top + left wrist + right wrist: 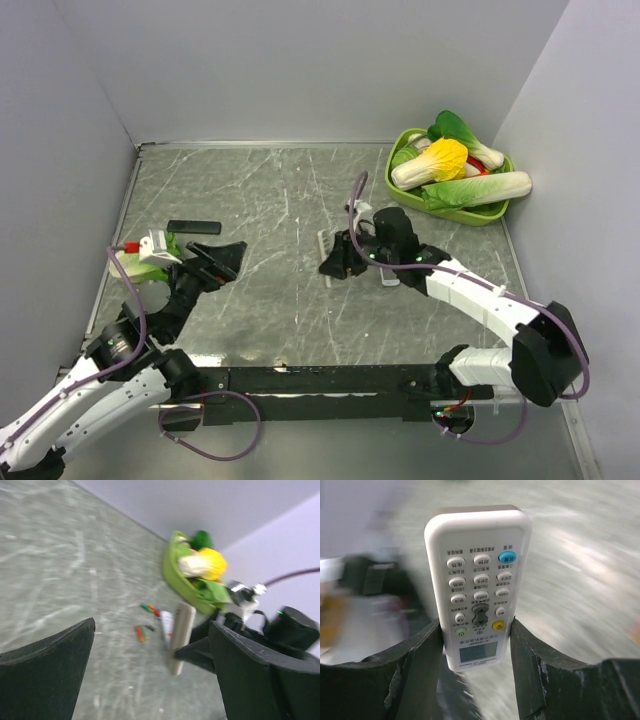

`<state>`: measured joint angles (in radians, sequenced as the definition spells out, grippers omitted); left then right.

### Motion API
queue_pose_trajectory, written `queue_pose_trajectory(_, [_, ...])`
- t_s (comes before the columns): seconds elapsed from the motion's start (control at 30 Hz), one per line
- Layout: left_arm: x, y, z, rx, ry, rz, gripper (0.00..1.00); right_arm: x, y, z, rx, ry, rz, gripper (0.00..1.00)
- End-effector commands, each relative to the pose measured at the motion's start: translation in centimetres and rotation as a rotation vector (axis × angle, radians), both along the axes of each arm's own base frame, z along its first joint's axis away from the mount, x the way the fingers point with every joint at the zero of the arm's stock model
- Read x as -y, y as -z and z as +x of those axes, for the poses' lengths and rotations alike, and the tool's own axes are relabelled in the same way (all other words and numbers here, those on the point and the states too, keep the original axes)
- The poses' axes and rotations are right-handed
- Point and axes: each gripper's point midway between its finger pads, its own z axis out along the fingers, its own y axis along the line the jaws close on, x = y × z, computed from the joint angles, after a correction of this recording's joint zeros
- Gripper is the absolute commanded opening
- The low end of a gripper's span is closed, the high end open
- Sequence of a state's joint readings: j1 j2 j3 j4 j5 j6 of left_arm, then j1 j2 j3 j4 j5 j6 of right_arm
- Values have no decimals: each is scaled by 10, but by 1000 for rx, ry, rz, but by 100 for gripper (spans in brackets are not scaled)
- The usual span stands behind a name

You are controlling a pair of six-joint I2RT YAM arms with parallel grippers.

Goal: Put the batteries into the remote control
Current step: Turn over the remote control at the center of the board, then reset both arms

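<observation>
My right gripper (476, 625) is shut on the remote control (477, 575), its fingers pressing both long edges near the display end, with the white button face toward the wrist camera. In the left wrist view the remote control (180, 630) shows its grey-beige back and stands steeply over the table. Several small batteries (140, 632) with green, red and orange wraps lie on the table just left of it. My left gripper (152, 630) is open and empty. From above, the right gripper (345, 255) is mid-table and the left gripper (215, 262) is further left.
A green basket (495, 210) of toy vegetables sits at the back right, also seen as the basket (170, 570) in the left wrist view. A flat black bar (193, 227) lies at the left, behind my left gripper. Grey walls close off the left, back and right.
</observation>
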<state>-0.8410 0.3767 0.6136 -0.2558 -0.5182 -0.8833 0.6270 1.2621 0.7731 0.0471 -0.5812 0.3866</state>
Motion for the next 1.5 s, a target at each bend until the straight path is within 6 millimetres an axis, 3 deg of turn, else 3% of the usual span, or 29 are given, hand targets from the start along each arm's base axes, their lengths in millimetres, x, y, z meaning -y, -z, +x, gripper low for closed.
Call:
queue_pose_trajectory(0.0, [-48, 22, 3, -94, -198, 208, 99, 136, 67, 16, -58, 358, -644, 0])
queue_pose_trajectory(0.13, [-58, 6, -1, -74, -218, 223, 99, 197, 69, 20, -155, 574, -764, 0])
queue_pose_trajectory(0.33, [-58, -2, -4, -23, -186, 253, 99, 253, 69, 27, -265, 755, -854, 0])
queue_pose_trajectory(0.43, [-56, 2, -4, -25, -180, 257, 99, 268, 84, 33, -356, 770, -879, 1])
queue_pose_trajectory(0.6, [-59, 4, -5, -36, -185, 269, 99, 272, 116, 37, -507, 707, -927, 1])
queue_pose_trajectory(0.73, [-60, 4, -7, -31, -186, 257, 99, 278, 128, 38, -565, 705, -948, 6])
queue_pose_trajectory(0.8, [-61, 4, -7, -33, -186, 251, 99, 281, 134, 39, -588, 709, -953, 12])
queue_pose_trajectory(0.9, [-63, 5, -9, -33, -190, 247, 99, 279, 138, 40, -606, 708, -942, 33])
queue_pose_trajectory(0.93, [-64, 4, -9, -29, -193, 241, 99, 279, 138, 40, -602, 712, -936, 47])
queue_pose_trajectory(1.0, [-65, 4, -10, -28, -195, 239, 99, 277, 131, 39, -577, 730, -912, 61])
queue_pose_trajectory(1.03, [-66, 3, -10, -23, -195, 234, 99, 277, 126, 41, -558, 743, -900, 76])
queue_pose_trajectory(1.13, [-64, 4, -10, -23, -189, 233, 99, 275, 104, 41, -480, 775, -841, 99])
queue_pose_trajectory(1.23, [-63, 5, -9, -29, -190, 241, 99, 267, 69, 42, -377, 807, -731, 100])
queue_pose_trajectory(1.27, [-64, 4, -9, -28, -192, 240, 99, 262, 46, 43, -314, 813, -665, 100])
queue_pose_trajectory(1.33, [-63, 3, -9, -27, -188, 247, 99, 246, 20, 42, -247, 787, -550, 100])
queue_pose_trajectory(1.37, [-63, 0, -9, -21, -188, 248, 99, 241, -9, 42, -150, 793, -466, 100])
queue_pose_trajectory(1.47, [-66, -8, -9, -2, -196, 258, 99, 225, -69, 32, 48, 777, -280, 100])
